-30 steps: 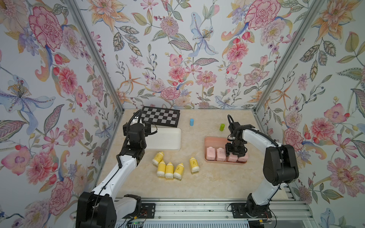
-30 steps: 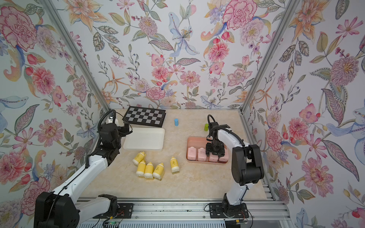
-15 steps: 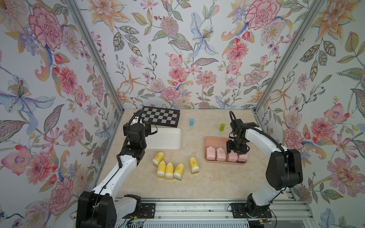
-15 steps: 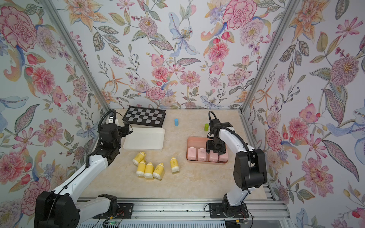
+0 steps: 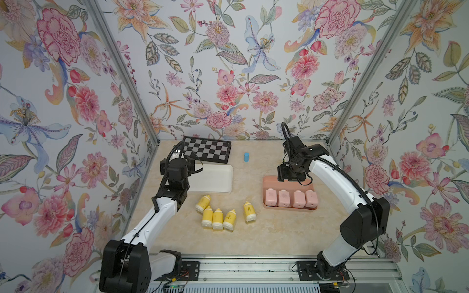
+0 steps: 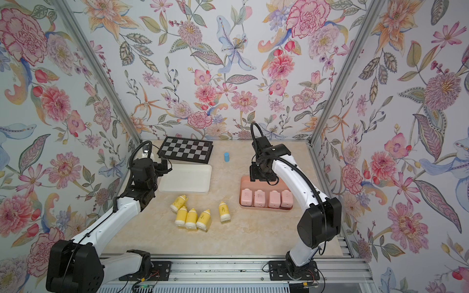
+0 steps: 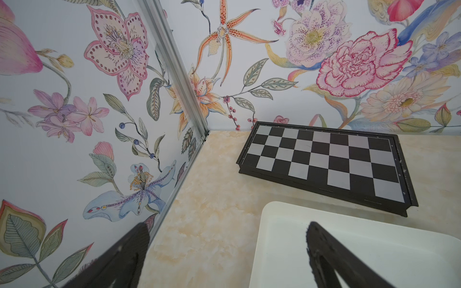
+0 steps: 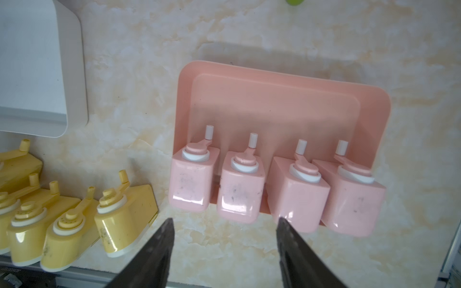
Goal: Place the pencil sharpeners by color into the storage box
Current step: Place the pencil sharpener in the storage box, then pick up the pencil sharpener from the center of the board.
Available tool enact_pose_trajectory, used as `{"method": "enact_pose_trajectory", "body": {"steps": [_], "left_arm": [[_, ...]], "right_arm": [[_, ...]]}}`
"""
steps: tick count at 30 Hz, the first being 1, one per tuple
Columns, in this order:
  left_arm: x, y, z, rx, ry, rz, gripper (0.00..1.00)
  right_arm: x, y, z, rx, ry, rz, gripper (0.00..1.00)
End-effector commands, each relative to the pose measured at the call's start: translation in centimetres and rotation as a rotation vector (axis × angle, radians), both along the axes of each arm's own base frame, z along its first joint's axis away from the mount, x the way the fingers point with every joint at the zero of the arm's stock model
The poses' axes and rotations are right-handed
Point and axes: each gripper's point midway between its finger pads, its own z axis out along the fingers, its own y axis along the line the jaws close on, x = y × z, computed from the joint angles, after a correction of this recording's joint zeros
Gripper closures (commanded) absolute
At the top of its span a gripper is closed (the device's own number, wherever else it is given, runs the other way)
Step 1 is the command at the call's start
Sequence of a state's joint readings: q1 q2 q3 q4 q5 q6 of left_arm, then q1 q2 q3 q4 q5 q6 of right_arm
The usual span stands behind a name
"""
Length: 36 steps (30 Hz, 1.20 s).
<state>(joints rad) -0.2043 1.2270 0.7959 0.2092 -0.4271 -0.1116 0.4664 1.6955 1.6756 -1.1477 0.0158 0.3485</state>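
Some yellow sharpeners point(image 8: 15, 164) cut off by picture edge, green cylinder point(image 8: 294, 2) mostly cropped, white tray point(image 7: 399, 249) cropped

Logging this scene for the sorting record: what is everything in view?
pink tray: one, pink, right of table.
white tray: one, white, left of table.
pink sharpeners: four, pale pink, rowed inside pink tray.
yellow sharpeners: five, yellow, on table near white tray.
chessboard: one, black-silver, far left.
blue cylinder: one, blue, far middle.
green cylinder: one, green, beyond pink tray, right wrist view only.
left gripper: open, over white tray's edge.
right gripper: open, empty, above pink tray.
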Motion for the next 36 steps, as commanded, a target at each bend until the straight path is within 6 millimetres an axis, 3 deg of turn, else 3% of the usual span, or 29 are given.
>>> {"method": "enact_pose_trajectory", "body": {"steps": [1, 7, 10, 12, 19, 26, 32, 33, 36], "left_arm": [[0.2, -0.1, -0.1, 0.022, 0.018, 0.009, 0.01], [1.0, -0.2, -1.8, 0.038, 0.077, 0.01, 0.01], [1.8, -0.5, -3.0, 0.041, 0.124, 0.001, 0.0], [2.4, -0.5, -3.7, 0.041, 0.16, 0.005, 0.01], [4.2, -0.7, -5.5, 0.028, 0.262, -0.002, 0.01], [4.7, -0.7, -6.1, 0.021, 0.347, 0.013, 0.01], [3.2, -1.2, -5.6, -0.018, 0.426, 0.001, 0.01], [2.8, -1.4, -5.5, -0.022, 0.436, -0.01, 0.01], [1.5, -1.8, -5.4, -0.037, 0.473, -0.03, 0.0]], "right_arm": [[0.9, 3.5, -0.7, -0.004, 0.01, 0.017, 0.34], [1.7, 9.1, -1.6, 0.027, 0.011, 0.099, 0.34], [1.9, 9.9, -1.6, 0.038, 0.006, 0.109, 0.34], [0.9, 11.1, -1.4, 0.043, 0.003, 0.146, 0.34], [-0.4, 9.7, -0.6, 0.035, -0.029, 0.152, 0.34], [-1.1, 8.3, -0.8, 0.033, -0.05, 0.139, 0.34], [-1.6, 8.0, -1.3, 0.066, -0.047, 0.151, 0.34], [-1.0, 7.1, -1.4, 0.067, -0.045, 0.127, 0.34], [-1.2, 6.8, -1.5, 0.062, -0.046, 0.141, 0.34]]}}
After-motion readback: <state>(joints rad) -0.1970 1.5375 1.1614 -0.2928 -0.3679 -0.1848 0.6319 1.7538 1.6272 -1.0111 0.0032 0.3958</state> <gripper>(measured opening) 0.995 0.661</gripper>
